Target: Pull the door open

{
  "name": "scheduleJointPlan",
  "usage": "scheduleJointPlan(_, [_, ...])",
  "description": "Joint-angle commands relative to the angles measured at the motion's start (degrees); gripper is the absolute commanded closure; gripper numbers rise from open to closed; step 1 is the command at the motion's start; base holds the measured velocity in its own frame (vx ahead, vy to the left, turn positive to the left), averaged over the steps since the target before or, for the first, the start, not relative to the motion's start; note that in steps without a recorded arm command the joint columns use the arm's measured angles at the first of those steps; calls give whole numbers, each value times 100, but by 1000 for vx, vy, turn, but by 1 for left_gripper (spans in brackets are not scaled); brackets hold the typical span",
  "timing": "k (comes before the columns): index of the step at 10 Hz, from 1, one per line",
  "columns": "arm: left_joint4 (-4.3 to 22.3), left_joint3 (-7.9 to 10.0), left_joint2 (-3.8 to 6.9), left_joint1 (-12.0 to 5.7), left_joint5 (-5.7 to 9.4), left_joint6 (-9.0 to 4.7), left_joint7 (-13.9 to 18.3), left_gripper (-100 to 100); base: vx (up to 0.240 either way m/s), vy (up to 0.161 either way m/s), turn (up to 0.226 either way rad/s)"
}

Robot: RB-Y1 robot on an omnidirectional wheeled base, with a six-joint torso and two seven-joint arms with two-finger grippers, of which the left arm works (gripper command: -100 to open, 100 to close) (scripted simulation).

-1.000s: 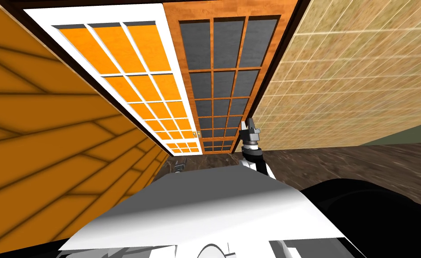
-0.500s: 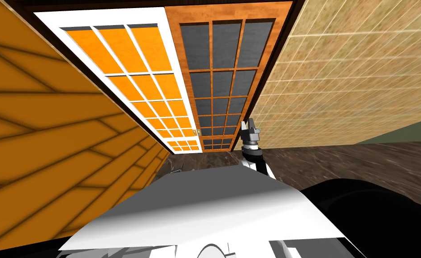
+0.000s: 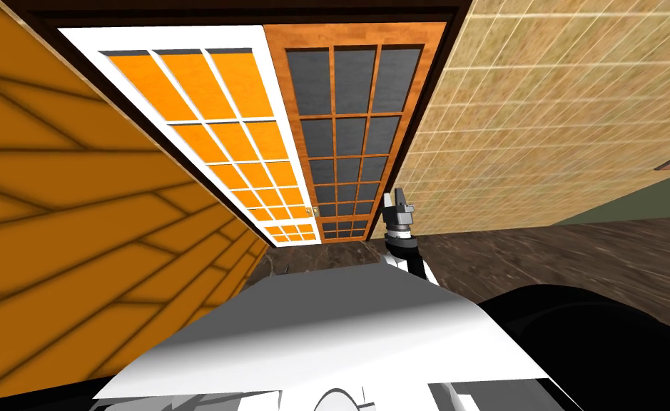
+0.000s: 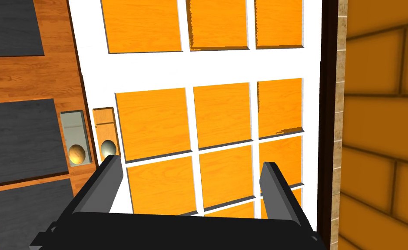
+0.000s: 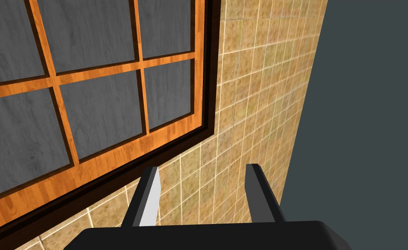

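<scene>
Left wrist view: left gripper [image 4: 190,162] spread before the white door [image 4: 211,69], knob [image 4: 107,149] beside one fingertip; right wrist view: right gripper [image 5: 203,168] spread, facing tiles [image 5: 250,108] beside the wood door [image 5: 94,73].

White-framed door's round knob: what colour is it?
Grey round knob, best seen in the left wrist view.

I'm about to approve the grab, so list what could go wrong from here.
The left gripper is open, but the white door's knob sits beside one finger, not between them; closing now would likely miss.
The wooden door's knob lies right beside it, so a slip could catch the wrong one.
The right gripper, open near the tiled wall, might scrape it.
</scene>
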Motion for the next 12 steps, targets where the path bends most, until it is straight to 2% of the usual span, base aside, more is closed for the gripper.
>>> scheduleJointPlan(1, [-3, 159, -112, -109, -94, 13, -46, -100, 134, 57, -136])
scheduleJointPlan(5, [-27, 258, -290, -393, -194, -20, -88, -100, 158, 46, -80])
scheduleJointPlan(7, [-27, 258, -290, -393, -194, -20, -88, -100, 51, 20, -10])
scheduleJointPlan(8, [-57, 268, -371, -539, -229, -38, -99, -100, 91, 24, -85])
scheduleJointPlan(9, [-57, 268, -371, -539, -229, -38, -99, -100, 103, 33, -57])
scheduleJointPlan(12, [-122, 261, -516, -809, -284, -71, -115, -100, 138, 68, -72])
